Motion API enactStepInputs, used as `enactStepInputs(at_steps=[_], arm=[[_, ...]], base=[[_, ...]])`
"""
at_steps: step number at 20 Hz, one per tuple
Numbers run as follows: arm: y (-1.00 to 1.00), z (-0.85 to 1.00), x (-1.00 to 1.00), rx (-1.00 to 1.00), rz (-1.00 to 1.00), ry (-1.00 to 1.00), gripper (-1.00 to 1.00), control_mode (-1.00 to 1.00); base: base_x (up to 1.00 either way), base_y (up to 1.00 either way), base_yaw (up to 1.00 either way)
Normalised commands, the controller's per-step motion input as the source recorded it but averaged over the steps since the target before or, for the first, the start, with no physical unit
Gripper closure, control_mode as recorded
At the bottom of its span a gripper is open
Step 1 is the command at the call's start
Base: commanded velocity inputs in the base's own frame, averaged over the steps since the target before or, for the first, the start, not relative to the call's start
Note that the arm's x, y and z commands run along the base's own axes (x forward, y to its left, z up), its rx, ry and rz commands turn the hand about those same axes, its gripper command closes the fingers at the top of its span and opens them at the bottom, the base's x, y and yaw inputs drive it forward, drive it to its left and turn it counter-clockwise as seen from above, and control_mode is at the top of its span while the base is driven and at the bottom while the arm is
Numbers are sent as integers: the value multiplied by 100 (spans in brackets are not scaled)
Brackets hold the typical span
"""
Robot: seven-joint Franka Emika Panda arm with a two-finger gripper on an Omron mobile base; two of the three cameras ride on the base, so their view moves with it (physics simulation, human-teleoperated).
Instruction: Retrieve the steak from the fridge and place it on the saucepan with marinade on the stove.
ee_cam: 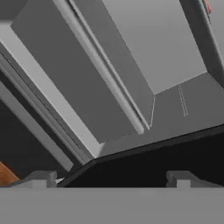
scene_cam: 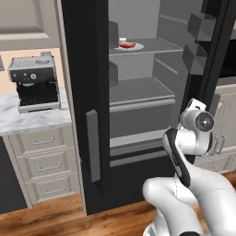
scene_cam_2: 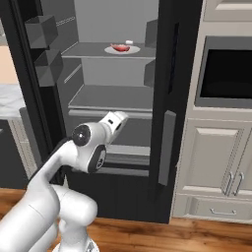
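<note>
Steak [scene_cam: 127,44]: left base view, red slab on a white plate [scene_cam: 137,47], upper shelf of the open fridge [scene_cam: 85,92]; the white arm sits low in front, well below that shelf. Right base view: steak [scene_cam_2: 120,47] on the plate [scene_cam_2: 132,50], far back on the upper shelf, the arm's wrist near the lower shelf's front edge. Hand view: gripper [ee_cam: 111,179] with fingertips [ee_cam: 41,178] spread wide, nothing between them, facing grey shelves; a red sliver, likely the steak [ee_cam: 207,6], far off at the top right corner.
</note>
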Motion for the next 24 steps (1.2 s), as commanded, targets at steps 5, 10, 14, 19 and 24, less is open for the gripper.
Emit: enactStepInputs(at_steps=[5, 10, 14, 19, 24], arm=[[-26, 0, 30, -18, -5, 11, -100, -100], [-20, -8, 40, -18, -9, 1, -100, -100], [-9, -14, 59, -17, -9, 0, -100, -100], [-36, -9, 44, -16, -12, 0, -100, -100], [-34, -4, 26, -14, -19, 0, -100, -100]], base=[[0, 0, 0], [0, 0, 0], [0, 0, 0], [0, 0, 0], [0, 0, 0]])
